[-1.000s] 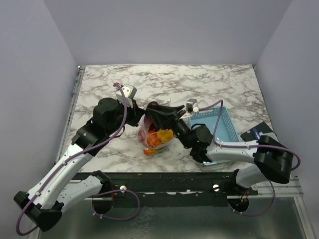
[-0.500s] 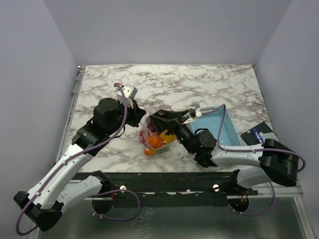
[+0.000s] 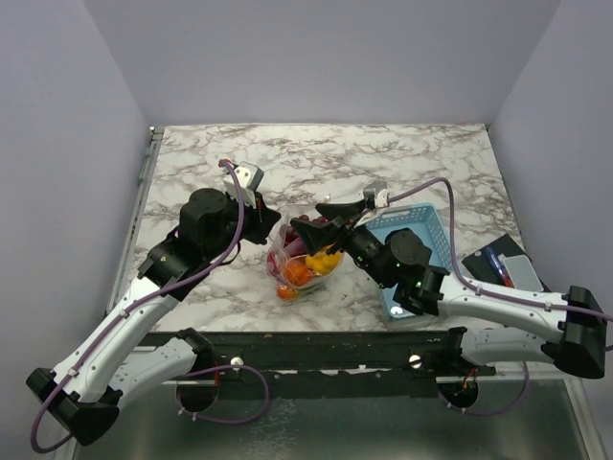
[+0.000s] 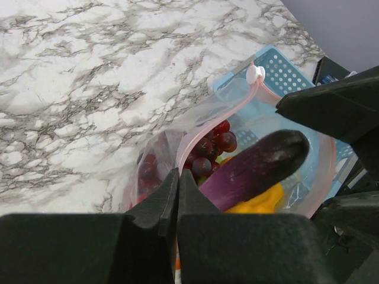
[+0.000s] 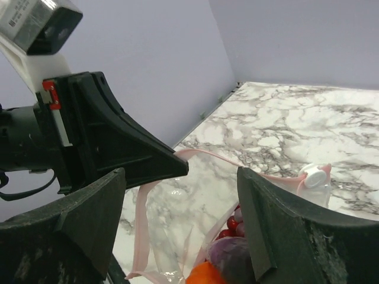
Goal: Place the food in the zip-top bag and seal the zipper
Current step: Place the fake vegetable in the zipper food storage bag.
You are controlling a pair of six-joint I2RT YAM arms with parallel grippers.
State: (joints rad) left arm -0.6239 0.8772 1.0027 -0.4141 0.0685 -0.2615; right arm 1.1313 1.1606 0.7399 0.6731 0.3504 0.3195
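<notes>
The zip-top bag (image 3: 299, 261) lies at the table's near middle, its mouth held up. The food sits inside: purple eggplant (image 4: 256, 170), dark red grapes (image 4: 213, 145), a yellow piece (image 4: 260, 204) and an orange piece (image 3: 296, 273). My left gripper (image 3: 274, 230) is shut on the zipper (image 4: 188, 142), pinching it at the mouth's left end (image 4: 177, 173). The white slider (image 4: 256, 73) sits at the strip's far end. My right gripper (image 3: 322, 221) is open and empty over the mouth; in its own view (image 5: 180, 189) the eggplant (image 5: 234, 260) and the zipper (image 5: 207, 155) lie between its fingers.
A light-blue basket (image 3: 424, 240) stands right of the bag, under my right arm. A dark object with a grey card (image 3: 508, 265) lies at the far right. The table's near edge (image 3: 316, 331) runs just below the bag.
My right arm has stretched out and risen, and its open gripper has shifted slightly right above the bag mouth. The left gripper has kept its hold in place.
</notes>
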